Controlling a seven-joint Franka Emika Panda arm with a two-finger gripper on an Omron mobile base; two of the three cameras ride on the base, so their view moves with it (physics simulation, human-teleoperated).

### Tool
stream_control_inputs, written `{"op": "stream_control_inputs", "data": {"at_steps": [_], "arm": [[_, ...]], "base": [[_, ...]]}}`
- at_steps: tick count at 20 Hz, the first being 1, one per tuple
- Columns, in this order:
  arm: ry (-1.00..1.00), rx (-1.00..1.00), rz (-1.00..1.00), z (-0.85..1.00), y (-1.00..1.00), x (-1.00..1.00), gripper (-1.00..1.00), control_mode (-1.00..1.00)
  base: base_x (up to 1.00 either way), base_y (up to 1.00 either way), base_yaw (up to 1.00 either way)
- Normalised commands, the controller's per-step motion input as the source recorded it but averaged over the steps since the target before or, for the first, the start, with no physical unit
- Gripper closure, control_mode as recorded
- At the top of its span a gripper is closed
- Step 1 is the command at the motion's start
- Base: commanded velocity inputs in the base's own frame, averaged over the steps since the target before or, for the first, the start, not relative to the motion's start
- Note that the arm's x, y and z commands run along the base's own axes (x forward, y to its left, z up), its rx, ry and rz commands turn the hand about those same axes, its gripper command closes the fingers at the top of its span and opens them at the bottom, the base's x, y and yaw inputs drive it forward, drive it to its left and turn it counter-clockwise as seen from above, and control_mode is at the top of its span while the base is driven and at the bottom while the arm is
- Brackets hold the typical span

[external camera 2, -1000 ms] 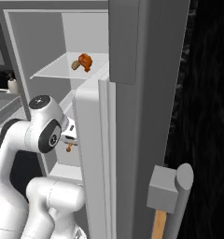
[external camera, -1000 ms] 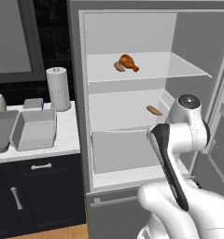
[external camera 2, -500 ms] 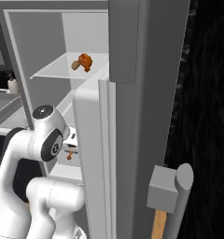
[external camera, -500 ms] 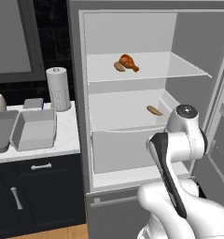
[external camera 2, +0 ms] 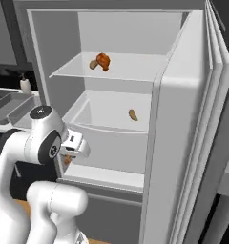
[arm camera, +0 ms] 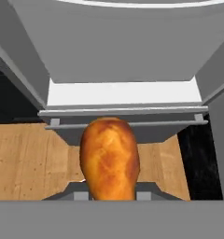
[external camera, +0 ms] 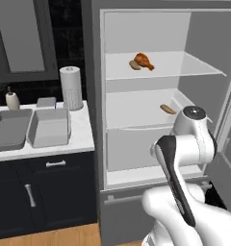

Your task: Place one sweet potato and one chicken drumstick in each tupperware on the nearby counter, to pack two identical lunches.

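Note:
My gripper [arm camera: 110, 193] is shut on a golden-brown chicken drumstick [arm camera: 109, 158], held low in front of the open fridge, above the wooden floor. In the right base view the gripper [external camera 2: 71, 153] hangs under the white hand, with a bit of the drumstick [external camera 2: 67, 160] showing below it. A second chicken drumstick [external camera: 144, 61] lies on the top fridge shelf beside a sweet potato [external camera: 134, 65]. Another sweet potato [external camera: 168, 109] rests on the middle shelf. Two grey tupperware trays [external camera: 49, 139] [external camera: 6, 142] stand side by side on the white counter [external camera: 81, 137] to the left.
The fridge door [external camera 2: 183, 157] stands open on the right. A paper towel roll [external camera: 71, 88], a soap bottle [external camera: 12, 100] and a small grey box [external camera: 45, 102] stand at the back of the counter. Dark cabinets with bar handles [external camera: 56, 164] are below.
The arm's elbow has sunk a little, with the drumstick still gripped. Both base views have shifted a little.

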Motion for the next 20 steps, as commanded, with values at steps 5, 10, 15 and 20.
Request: {"op": "stream_control_inputs", "data": {"at_steps": [5, 10, 15, 20], "arm": [[0.0, 0.0, 0.0, 0.0, 0.0, 0.0, 1.0, 1.0], [0.0, 0.0, 0.0, 0.0, 0.0, 0.0, 1.0, 1.0], [0.0, 0.0, 0.0, 0.0, 0.0, 0.0, 1.0, 1.0], [0.0, 0.0, 0.0, 0.0, 0.0, 0.0, 1.0, 1.0]], "base": [[-0.07, 1.0, 0.0], [0.0, 1.0, 0.0], [0.08, 1.0, -0.04], [0.39, 0.99, -0.17]]}}
